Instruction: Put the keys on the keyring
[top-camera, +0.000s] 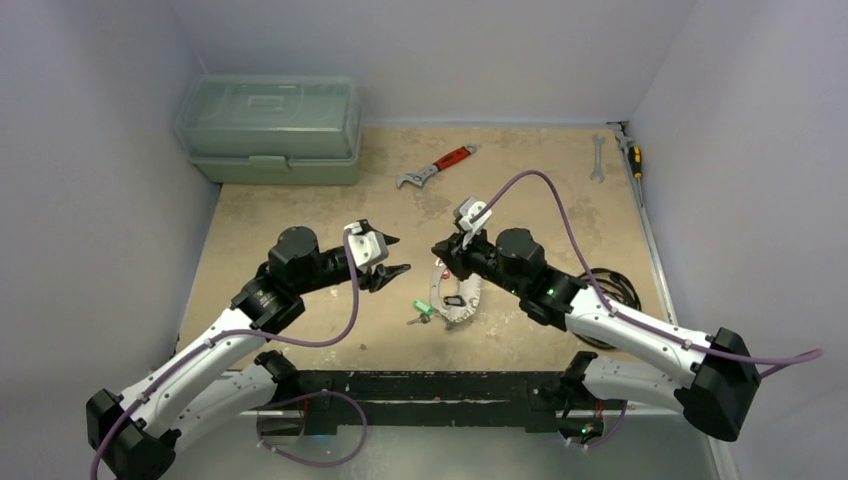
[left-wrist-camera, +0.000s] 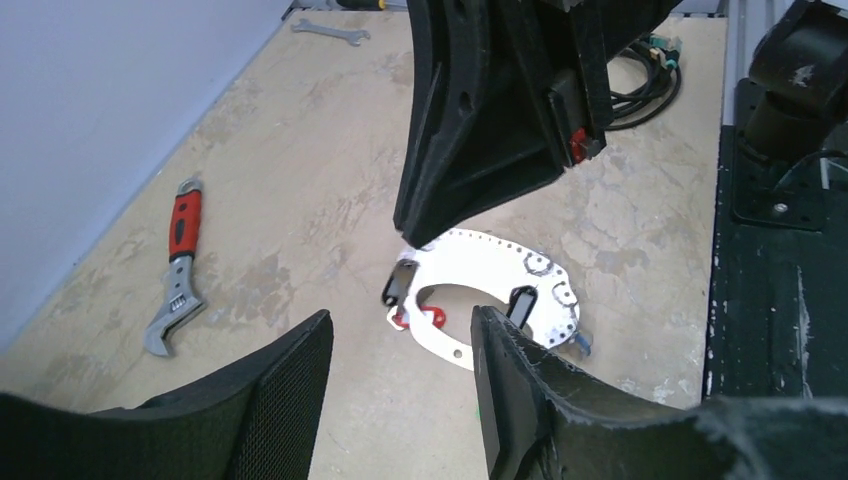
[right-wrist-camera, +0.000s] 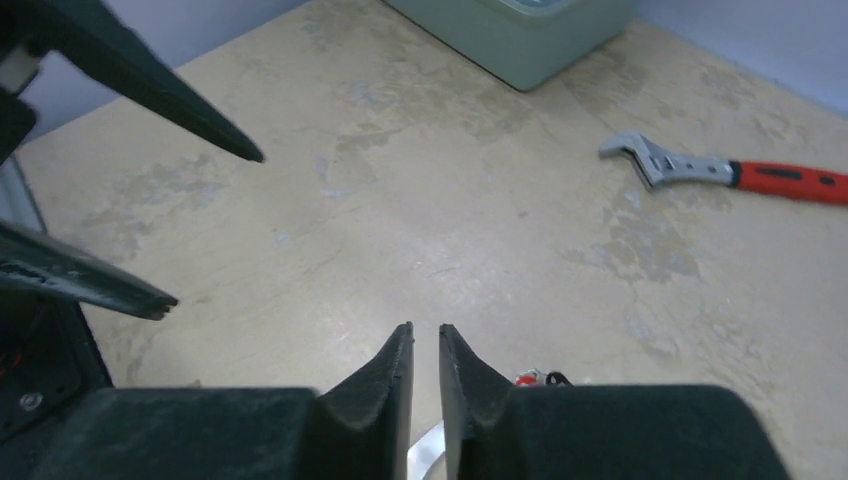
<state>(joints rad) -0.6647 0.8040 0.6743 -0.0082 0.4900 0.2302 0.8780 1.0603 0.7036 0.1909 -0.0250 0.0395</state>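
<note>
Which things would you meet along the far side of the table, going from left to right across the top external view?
green toolbox → red-handled wrench → silver spanner → screwdriver

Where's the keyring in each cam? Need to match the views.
Top external: keyring just below centre.
Left wrist: keyring at centre, lying flat.
Right wrist: nearly hidden; only a white sliver at the bottom edge under the right claw, probably it.
Shared landmark: red-handled wrench, left in the left wrist view, upper right in the right wrist view.
</note>
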